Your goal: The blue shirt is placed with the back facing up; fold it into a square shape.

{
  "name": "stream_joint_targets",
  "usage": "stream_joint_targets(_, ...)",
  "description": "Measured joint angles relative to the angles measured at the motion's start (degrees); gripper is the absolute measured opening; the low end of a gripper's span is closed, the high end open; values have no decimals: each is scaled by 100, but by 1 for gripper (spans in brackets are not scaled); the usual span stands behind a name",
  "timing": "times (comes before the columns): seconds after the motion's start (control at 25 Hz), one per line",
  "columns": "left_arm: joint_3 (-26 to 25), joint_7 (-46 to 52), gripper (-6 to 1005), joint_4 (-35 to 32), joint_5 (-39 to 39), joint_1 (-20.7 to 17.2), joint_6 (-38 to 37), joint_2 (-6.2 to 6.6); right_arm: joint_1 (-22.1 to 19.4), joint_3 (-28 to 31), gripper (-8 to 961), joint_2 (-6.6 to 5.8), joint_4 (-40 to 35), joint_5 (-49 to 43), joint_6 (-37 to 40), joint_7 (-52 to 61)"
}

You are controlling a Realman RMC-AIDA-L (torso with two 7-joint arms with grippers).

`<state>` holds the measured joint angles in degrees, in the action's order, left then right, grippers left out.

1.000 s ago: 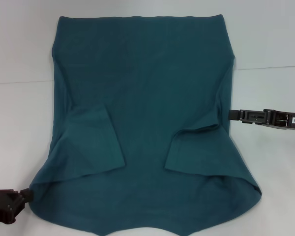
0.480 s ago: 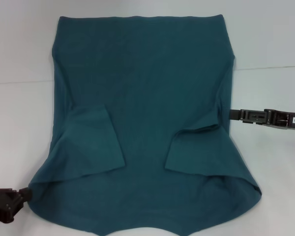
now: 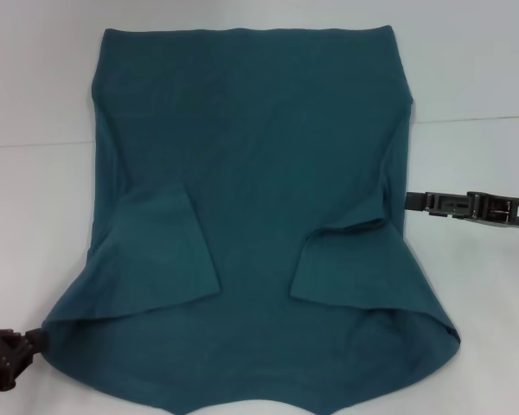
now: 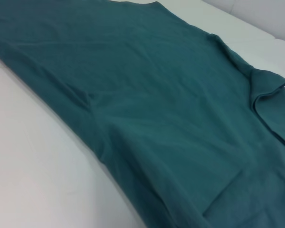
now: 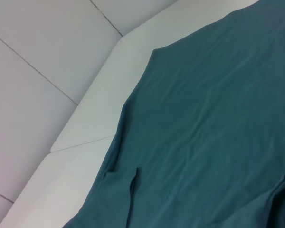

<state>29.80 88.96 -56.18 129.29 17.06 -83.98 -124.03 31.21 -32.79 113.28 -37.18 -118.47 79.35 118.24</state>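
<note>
Black against the pale surface (image 3: pixel 35 86), the left gripper (image 3: pixel 22 346) sat at the near-left corner of the blue shirt (image 3: pixel 251 173), its tip at the hem; its jaws were shut, pinching the fabric. The right gripper (image 3: pixel 415 202) lay level, its tip touching or just beside the shirt's right edge, just above the folded-in sleeve; its jaws' spread could not be told.

Judged from this, the main risk was an uneven fold. The two grippers stood at different points along the garment, one at the near corner and one partway up the opposite side, so a lift from these spots could skew the cloth. A thin grip on soft fabric might catch only one layer or slip free, and dragging could pull open the sleeves already tucked in.

Outward from the jaws, the shirt spread between both grippers and filled most of the surface. It was plain dark teal, matte and soft, with both short sleeves folded inward. The near hem flared wide and curved; the far edge ran straight.
</note>
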Motion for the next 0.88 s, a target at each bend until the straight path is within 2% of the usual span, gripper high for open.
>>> stream_joint_targets(0.2, 25, 0, -1, 11, 0, 23, -22, 0, -23, -38, 821, -26, 65, -43, -32, 43)
stream_joint_targets(0.44, 30, -1, -1, 40, -15, 34, -33, -6, -112, -55, 816, -238, 347, -220, 19, 293)
stream_joint_targets(0.52, 28, -1, -1, 47, -17, 42, -29, -7, -122, -57, 814, -268, 388, -404, -4, 405)
stream_joint_targets(0.88, 25, -1, -1, 72, -10, 125, 17, -7, 101, -70, 806, -159, 741, -859, -504, 444)
